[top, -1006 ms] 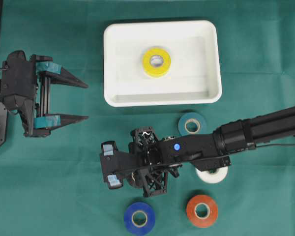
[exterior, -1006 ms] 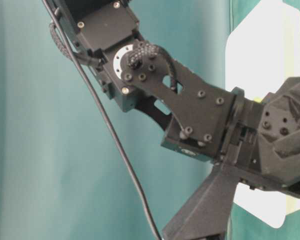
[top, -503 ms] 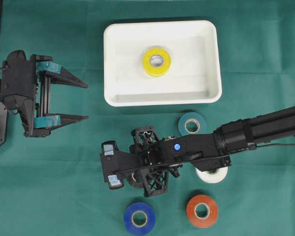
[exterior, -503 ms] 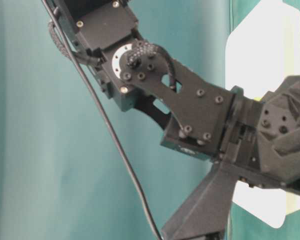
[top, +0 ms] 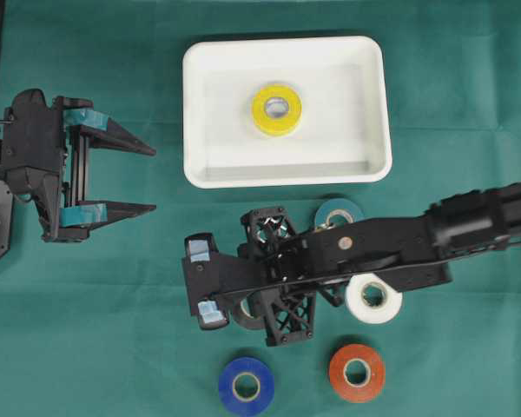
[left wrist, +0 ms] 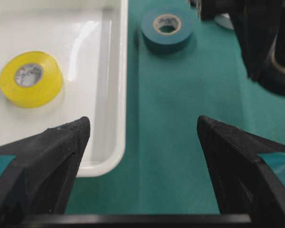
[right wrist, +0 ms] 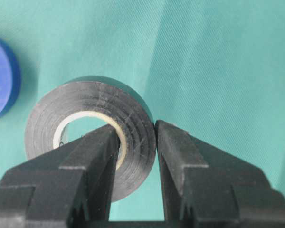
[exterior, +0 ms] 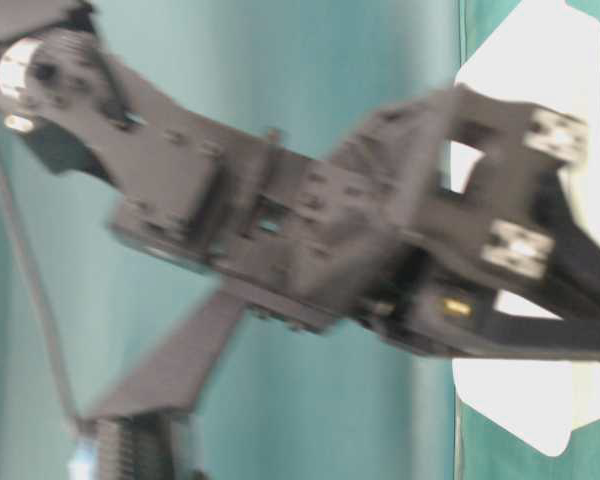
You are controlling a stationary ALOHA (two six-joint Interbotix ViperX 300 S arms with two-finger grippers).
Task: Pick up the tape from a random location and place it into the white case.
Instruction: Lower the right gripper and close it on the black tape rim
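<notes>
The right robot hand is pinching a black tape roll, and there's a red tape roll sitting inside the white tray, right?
Not quite. The roll inside the white case is the yellow tape, as the overhead view shows. The red tape lies on the green cloth, outside the case. The rest is right: in the right wrist view, the right gripper pinches the wall of the black tape.
</notes>
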